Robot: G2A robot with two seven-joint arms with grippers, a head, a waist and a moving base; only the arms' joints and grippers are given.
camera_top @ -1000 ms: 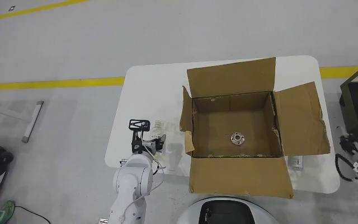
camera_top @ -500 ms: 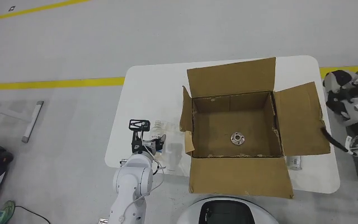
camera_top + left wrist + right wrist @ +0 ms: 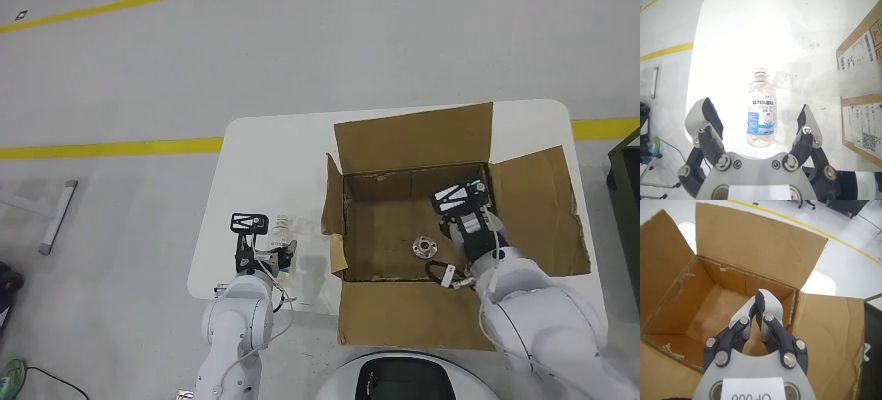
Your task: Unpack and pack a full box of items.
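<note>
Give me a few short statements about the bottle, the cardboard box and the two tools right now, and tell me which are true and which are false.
1. The left tool is open, with the bottle below it. True.
2. The bottle stands upright inside the box. False: it lies on its side on the table, outside the box.
3. The right tool is shut and sits over the open box. True.
4. The right tool holds the metal ring. False: the ring lies on the box floor, and nothing is between the tool's fingers.
5. The box flaps are folded shut. False: all four are spread open.
</note>
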